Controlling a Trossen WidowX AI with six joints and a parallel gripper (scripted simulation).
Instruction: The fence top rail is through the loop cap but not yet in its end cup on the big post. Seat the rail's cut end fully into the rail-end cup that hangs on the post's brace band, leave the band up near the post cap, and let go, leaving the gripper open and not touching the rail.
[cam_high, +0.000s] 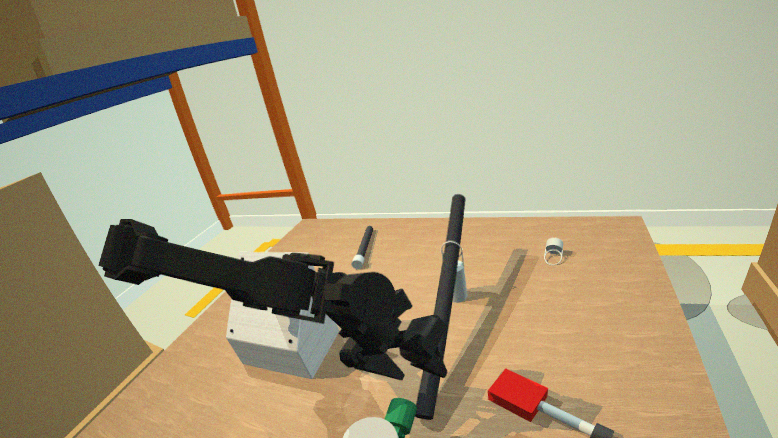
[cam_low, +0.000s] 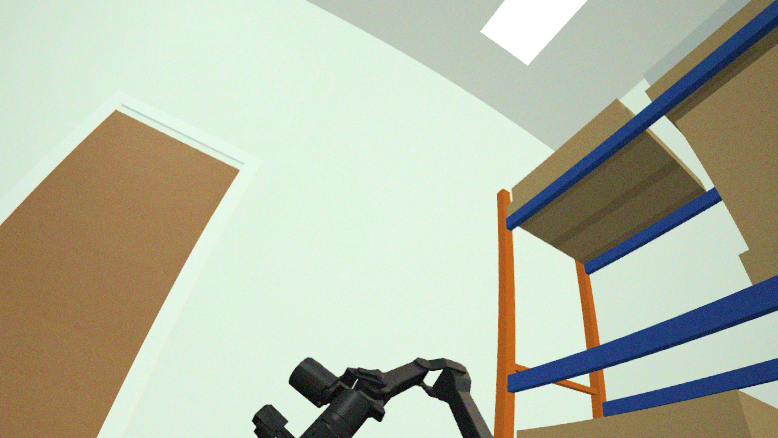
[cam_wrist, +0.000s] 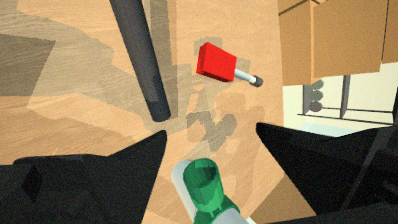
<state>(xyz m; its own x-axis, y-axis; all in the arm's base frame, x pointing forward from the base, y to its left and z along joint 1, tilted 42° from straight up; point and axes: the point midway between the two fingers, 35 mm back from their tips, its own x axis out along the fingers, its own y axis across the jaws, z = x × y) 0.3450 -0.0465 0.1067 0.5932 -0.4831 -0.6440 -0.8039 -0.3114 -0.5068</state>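
Down at six o'clock on the wooden counter (cam_high: 571, 326), your black parallel-jaw tool (cam_wrist: 210, 150) stands wide apart and holds nothing; the wrist view shows both fingers splayed either side of the green rail-end cup (cam_wrist: 201, 182) on the pale big post (cam_high: 370, 428).

- Long dark cylindrical top rail (cam_high: 443, 304): threaded through the thin wire loop cap (cam_high: 451, 249) on the small grey post, slanting from twelve o'clock down toward six.
- Rail's cut end (cam_wrist: 159, 112): rests on the counter just beside the cup, at about eleven o'clock from it in the wrist view. Apart from the mouth, not inside.
- Brace band: too hidden to tell its height.
- Red block with a grey handle (cam_high: 517, 392) lies off at four o'clock, well apart.

Judgement: seating is not yet done, so this open stance is no finish. Your next move calls for closing on the rail near its low end, lifting it level with the cup mouth, lining it up, then pushing it fully home before you release and back off.
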